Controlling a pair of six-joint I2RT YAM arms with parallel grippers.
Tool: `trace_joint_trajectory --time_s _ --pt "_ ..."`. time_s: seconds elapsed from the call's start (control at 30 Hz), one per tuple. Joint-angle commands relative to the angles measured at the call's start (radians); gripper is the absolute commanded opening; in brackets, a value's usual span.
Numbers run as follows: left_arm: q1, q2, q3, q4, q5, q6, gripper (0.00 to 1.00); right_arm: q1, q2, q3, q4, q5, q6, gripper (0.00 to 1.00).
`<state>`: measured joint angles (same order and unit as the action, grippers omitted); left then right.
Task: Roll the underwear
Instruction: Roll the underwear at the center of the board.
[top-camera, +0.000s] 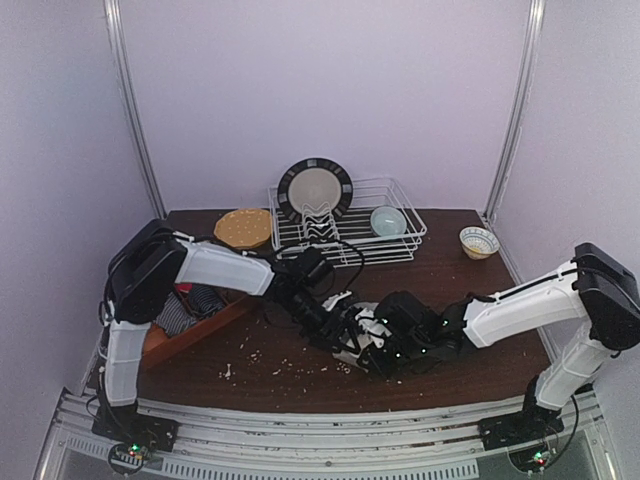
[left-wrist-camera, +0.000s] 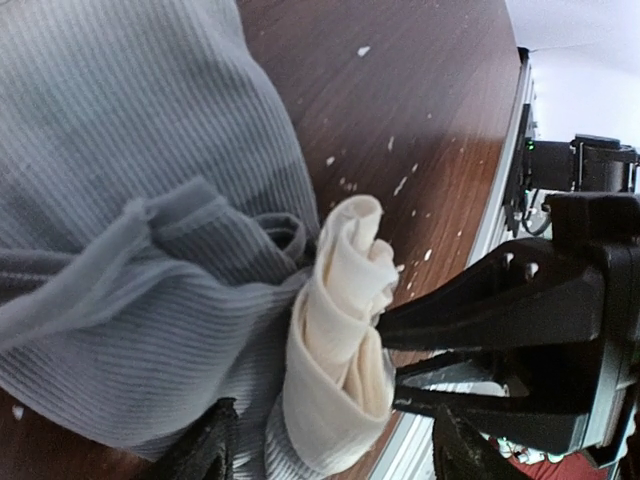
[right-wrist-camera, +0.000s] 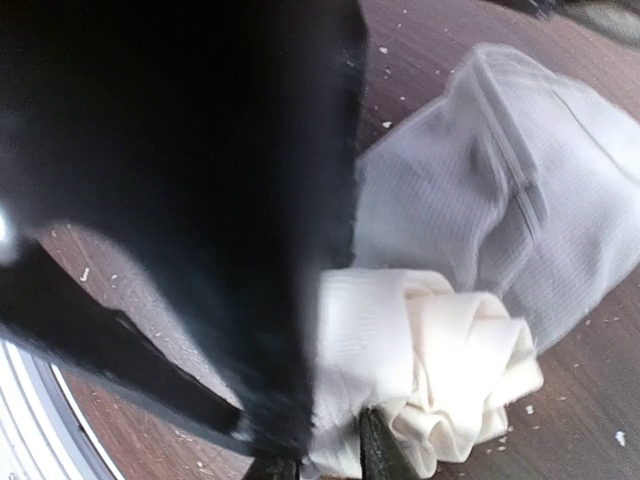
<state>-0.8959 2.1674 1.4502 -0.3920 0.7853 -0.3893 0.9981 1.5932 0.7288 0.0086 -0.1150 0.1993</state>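
Soft, light grey ribbed cloth underwear (left-wrist-camera: 130, 150) likely unrolls easily; right gripper (left-wrist-camera: 390, 362) pinches its cream rolled end (left-wrist-camera: 340, 300), left gripper (left-wrist-camera: 335, 445) stands spread.

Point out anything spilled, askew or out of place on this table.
White crumbs lie scattered across the dark table, thickest near the front around the grey underwear and its cream rolled end. Loose debris looks out of place under clean laundry.
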Motion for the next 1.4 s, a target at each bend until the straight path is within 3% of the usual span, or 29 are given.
trace_joint_trajectory --time_s 0.0,0.2,0.43,0.77,0.83,0.9,1.1,1.3,1.37 --pt "0.001 -0.048 -0.072 -0.002 -0.113 0.000 0.67 -0.011 0.053 -0.031 -0.129 -0.053 0.037 0.22" --pt "0.001 -0.103 -0.104 0.033 -0.147 -0.007 0.67 -0.015 0.068 0.003 -0.126 -0.083 0.040 0.25" --pt "0.002 -0.119 -0.114 0.051 -0.161 0.002 0.68 -0.015 0.025 0.042 -0.095 -0.156 0.060 0.39" --pt "0.001 -0.243 -0.163 0.051 -0.231 0.037 0.74 -0.021 -0.082 0.071 -0.143 -0.162 0.070 0.48" --pt "0.000 -0.263 -0.175 0.054 -0.244 0.051 0.92 -0.022 -0.085 0.075 -0.140 -0.168 0.073 0.49" --pt "0.000 -0.285 -0.187 0.057 -0.261 0.073 0.97 -0.024 -0.090 0.077 -0.136 -0.173 0.077 0.50" --pt "-0.012 -0.350 -0.285 0.118 -0.352 0.226 0.98 -0.064 -0.145 0.049 -0.107 -0.180 0.109 0.51" --pt "-0.031 -0.437 -0.517 0.430 -0.426 0.425 0.98 -0.117 -0.258 -0.002 -0.103 -0.172 0.121 0.52" --pt "-0.043 -0.444 -0.541 0.469 -0.432 0.498 0.98 -0.128 -0.284 -0.004 -0.127 -0.165 0.110 0.52"
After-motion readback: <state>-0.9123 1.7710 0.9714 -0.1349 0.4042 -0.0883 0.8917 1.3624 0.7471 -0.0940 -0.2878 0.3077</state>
